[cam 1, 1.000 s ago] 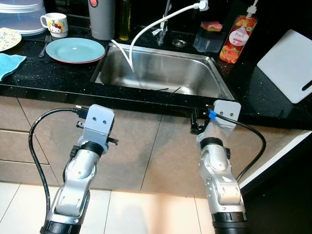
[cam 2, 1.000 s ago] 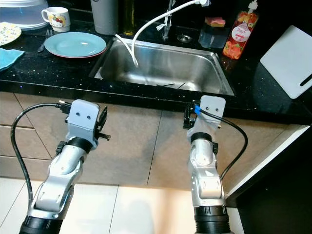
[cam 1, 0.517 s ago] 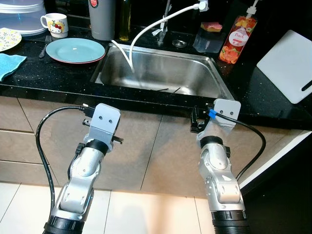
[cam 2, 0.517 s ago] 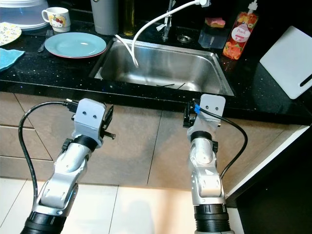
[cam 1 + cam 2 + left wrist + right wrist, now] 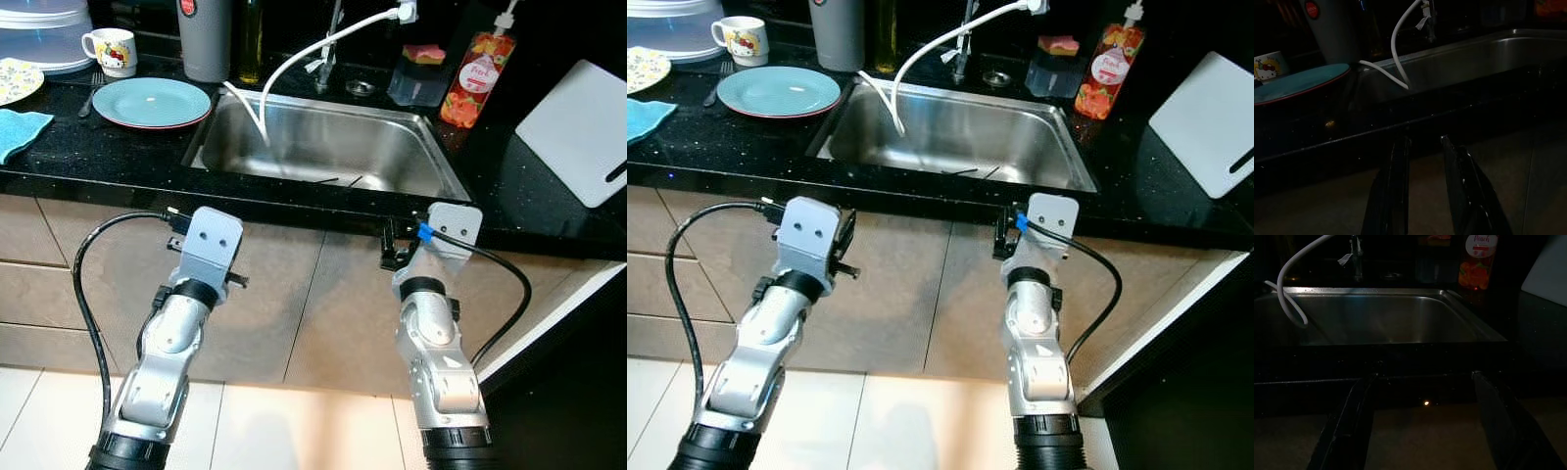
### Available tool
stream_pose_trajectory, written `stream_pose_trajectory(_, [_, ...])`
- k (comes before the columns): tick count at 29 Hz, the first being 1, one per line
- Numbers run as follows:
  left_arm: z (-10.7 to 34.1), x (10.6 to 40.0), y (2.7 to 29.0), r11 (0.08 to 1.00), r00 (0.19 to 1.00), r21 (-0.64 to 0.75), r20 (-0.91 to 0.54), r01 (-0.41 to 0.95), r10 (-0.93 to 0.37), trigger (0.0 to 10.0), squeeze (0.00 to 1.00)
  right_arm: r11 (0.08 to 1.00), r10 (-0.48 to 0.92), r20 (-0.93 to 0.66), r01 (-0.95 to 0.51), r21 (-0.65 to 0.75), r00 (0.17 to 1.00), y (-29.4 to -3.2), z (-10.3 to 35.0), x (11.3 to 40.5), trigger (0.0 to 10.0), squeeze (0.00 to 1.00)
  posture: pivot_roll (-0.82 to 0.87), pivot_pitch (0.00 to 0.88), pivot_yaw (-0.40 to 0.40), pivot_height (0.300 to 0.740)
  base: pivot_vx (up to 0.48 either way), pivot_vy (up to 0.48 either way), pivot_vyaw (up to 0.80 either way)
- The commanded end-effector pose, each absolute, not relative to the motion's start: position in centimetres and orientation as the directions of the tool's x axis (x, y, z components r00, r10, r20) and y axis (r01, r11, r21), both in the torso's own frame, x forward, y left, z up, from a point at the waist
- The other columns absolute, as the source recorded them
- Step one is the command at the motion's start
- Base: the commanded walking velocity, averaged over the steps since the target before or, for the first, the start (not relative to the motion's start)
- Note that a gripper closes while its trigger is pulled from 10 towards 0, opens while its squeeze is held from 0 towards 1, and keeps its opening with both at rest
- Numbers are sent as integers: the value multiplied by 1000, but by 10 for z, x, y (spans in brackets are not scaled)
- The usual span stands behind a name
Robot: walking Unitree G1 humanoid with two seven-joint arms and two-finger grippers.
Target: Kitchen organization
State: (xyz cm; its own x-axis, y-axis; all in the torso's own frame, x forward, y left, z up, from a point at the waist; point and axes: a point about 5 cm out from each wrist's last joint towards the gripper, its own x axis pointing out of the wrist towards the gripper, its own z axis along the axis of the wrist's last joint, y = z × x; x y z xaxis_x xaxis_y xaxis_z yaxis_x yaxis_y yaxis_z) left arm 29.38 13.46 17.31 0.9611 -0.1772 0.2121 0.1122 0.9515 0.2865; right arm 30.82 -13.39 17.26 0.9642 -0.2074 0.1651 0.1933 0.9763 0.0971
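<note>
Sink point(image 5: 323, 147) sitting mid-counter; plate point(image 5: 152, 101) lying left of it, mug point(image 5: 109, 48) behind plate, cutting board point(image 5: 578, 132) resting far right.

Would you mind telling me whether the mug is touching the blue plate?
Apart. In the left eye view, a strip of black counter shows between the mug and the blue plate.

plates – 2 point(image 5: 152, 101) point(image 5: 15, 78) | mug – 1 point(image 5: 110, 49) | sink – 1 point(image 5: 431, 157) | cutting board – 1 point(image 5: 578, 127)

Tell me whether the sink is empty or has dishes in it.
Nearly empty: the steel sink holds no dishes. A white hose hangs into it, and a couple of thin dark items, too small to identify, lie on the bottom.
</note>
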Motion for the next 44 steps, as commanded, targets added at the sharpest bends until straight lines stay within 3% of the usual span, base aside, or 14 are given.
stream_pose_trajectory(1, [168,292,131,953,963,279,199,120,-180,10000,0,974,-218,159,206,92,963,-138,172,306,10000,0,215,0,-125,740,0,0,0])
stream_pose_trajectory(25, [167,292,132,959,969,267,191,100,-154,10000,0,978,-202,143,192,86,969,-136,170,305,10000,0,204,0,-127,740,0,0,0])
stream_pose_trajectory(44, [183,298,135,991,984,109,147,82,-98,10000,0,978,-205,134,197,67,970,-144,167,302,10000,0,201,0,-127,740,0,0,0])
